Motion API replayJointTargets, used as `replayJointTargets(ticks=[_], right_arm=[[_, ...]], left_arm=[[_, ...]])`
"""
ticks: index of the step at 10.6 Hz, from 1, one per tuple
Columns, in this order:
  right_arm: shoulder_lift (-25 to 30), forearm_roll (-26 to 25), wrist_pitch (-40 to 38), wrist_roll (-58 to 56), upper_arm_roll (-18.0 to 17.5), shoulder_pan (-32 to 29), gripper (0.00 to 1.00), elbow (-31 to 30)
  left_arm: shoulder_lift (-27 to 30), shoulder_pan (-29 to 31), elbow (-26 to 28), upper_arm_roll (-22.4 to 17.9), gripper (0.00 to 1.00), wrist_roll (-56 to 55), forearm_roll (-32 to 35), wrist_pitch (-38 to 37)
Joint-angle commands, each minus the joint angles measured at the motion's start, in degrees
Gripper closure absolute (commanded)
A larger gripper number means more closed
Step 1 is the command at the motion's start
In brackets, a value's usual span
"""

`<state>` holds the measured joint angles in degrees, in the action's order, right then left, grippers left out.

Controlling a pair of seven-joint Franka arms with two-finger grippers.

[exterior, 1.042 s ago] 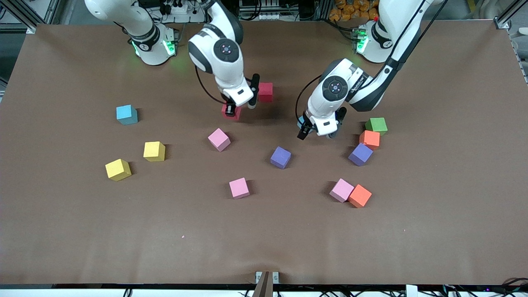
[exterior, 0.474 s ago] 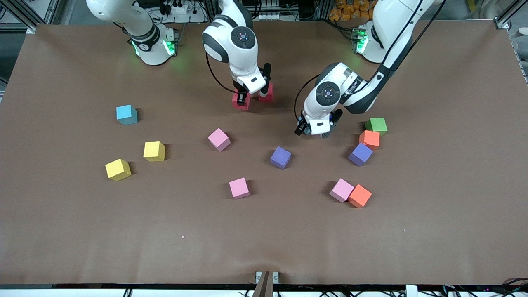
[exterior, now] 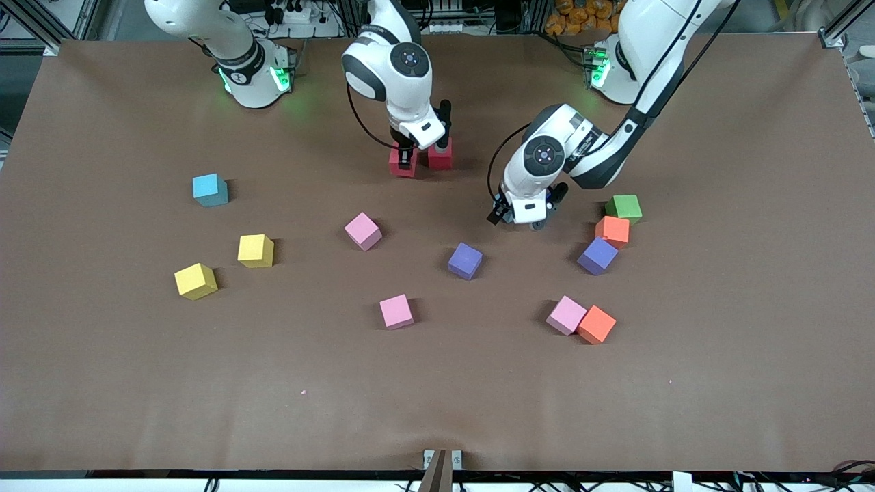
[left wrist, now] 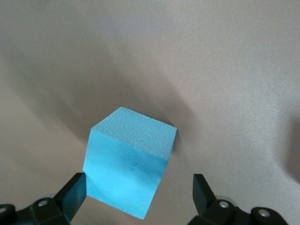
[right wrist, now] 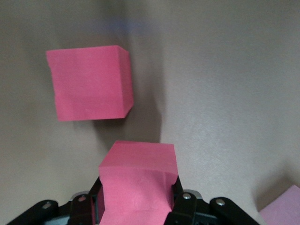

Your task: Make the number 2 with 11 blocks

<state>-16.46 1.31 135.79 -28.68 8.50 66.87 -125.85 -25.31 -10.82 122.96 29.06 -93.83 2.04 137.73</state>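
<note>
Two matte red foam cubes (exterior: 439, 156), one (right wrist: 138, 187) pinched by right fingers (right wrist: 179, 199)

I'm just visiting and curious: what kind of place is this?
Probably a robotics lab: two white arms, the right gripper holding a red cube, work over a brown table ringed by cables and aluminium framing.

non-task items logged | green cube (exterior: 624, 207) sat on brown table (exterior: 437, 396) toward the left arm's end (roughly 2 o'clock from the table's centre) | upright, one corner turned toward the front camera | metal bracket (exterior: 441, 459) stood at table edge, 6 o'clock
</note>
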Motion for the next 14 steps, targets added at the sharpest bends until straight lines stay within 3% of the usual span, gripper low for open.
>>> replayJointTargets(ticks=[1, 6, 11, 14], right_arm=[[-1.0, 1.8, 2.4, 0.7, 0.3, 1.9, 0.73, -0.5], [-2.4, 1.9, 4.0, 1.9, 0.2, 2.6, 0.73, -0.5], [-3.6, 1.9, 5.3, 4.5, 0.3, 4.8, 0.73, -0.2], [-4.0, 1.9, 5.9, 5.7, 0.3, 5.6, 0.72, 0.0]], left_arm=[[0.8, 0.5, -0.5, -0.5, 0.00, 3.4, 1.5, -2.2], [0.6, 0.4, -0.7, -1.2, 0.00, 5.3, 1.0, -2.2], [0.4, 0.4, -3.9, -1.2, 0.00, 5.9, 0.4, -7.8], [0.2, 0.1, -3.6, -1.2, 0.00, 14.1, 0.4, -7.8]])
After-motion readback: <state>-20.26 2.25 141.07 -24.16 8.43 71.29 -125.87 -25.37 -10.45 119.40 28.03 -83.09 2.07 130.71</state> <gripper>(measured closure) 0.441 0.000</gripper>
